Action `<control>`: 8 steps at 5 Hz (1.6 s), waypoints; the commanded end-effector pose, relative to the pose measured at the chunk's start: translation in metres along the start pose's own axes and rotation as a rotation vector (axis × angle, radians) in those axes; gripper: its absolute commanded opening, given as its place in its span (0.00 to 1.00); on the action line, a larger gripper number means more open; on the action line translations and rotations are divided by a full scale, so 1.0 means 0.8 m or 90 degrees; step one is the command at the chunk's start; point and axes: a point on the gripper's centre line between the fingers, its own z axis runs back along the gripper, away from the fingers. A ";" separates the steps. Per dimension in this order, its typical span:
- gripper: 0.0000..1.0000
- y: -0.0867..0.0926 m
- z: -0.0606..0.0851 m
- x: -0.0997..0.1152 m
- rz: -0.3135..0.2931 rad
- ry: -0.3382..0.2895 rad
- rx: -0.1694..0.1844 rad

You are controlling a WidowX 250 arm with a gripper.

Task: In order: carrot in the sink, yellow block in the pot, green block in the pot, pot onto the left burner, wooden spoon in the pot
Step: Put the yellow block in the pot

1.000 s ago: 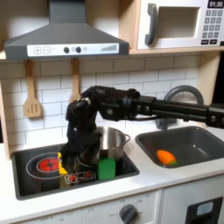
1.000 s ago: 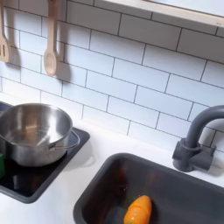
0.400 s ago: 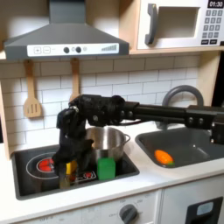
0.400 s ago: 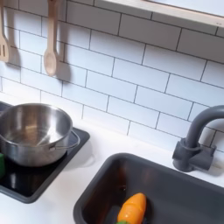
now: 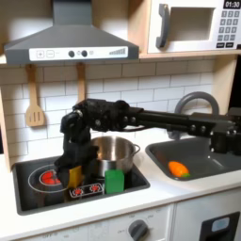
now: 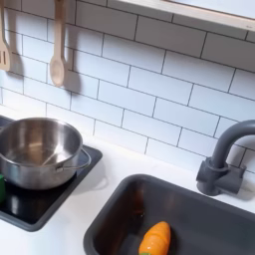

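Small orange toy carrot point(image 6: 154, 239) is seen lying in the dark grey rectangular sink point(image 6: 120, 214), near its front edge in both exterior views. In the first exterior view, the tool point(image 5: 73, 173) is held over the black cooktop point(image 5: 38, 179), closed on the small yellow block point(image 5: 73, 175). Shiny steel pot point(image 5: 113, 152) lies just right of it and appears empty. Small green cube point(image 5: 114, 181) sits on the cooktop, in front of the pot.

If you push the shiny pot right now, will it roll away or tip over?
Probably neither. The pot looks wide and low with straight sides, sitting flat on the stovetop, so it would likely slide. Its shiny metal may be slippery to grip.
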 end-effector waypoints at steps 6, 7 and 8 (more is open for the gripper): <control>0.00 -0.003 0.005 0.034 0.011 -0.042 -0.024; 0.00 0.000 0.024 0.039 0.024 -0.066 -0.019; 0.00 -0.017 0.084 0.053 0.010 -0.137 -0.004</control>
